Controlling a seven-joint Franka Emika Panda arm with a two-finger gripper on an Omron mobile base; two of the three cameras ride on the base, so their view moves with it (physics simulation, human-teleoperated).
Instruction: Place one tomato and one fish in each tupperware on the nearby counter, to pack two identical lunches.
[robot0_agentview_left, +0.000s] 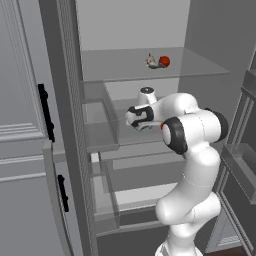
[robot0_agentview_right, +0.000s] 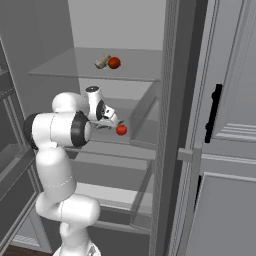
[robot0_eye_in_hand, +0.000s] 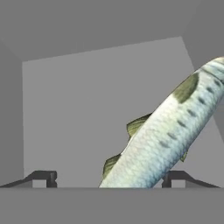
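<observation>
the arm reaches into the open fridge at the middle glass shelf (robot0_agentview_left: 100, 135). the pincer (robot0_eye_in_hand: 109, 177) stands wide apart, nothing clamped; in the hand view a silvery fish (robot0_eye_in_hand: 170, 131) lies slantwise between the two finger tips, closer to the right one, its body running up toward the top right corner. whether either tip touches it cannot be told. judgement: the hand is lined up along the fish so the jaws can straddle its narrow body before closing, so the step in hand looks like the pickup of a fish.

in the right base view a tomato (robot0_agentview_right: 121, 130) sits on the same shelf just beside the hand, near the shelf's front edge. on the upper shelf (robot0_agentview_left: 200, 70) a second tomato (robot0_agentview_left: 164, 61) rests next to a pale object (robot0_agentview_left: 151, 61), likely the other fish, too small to be sure.

risk, as judged: the fish is off-centre in the jaws, so a close may skew or nudge it.
</observation>
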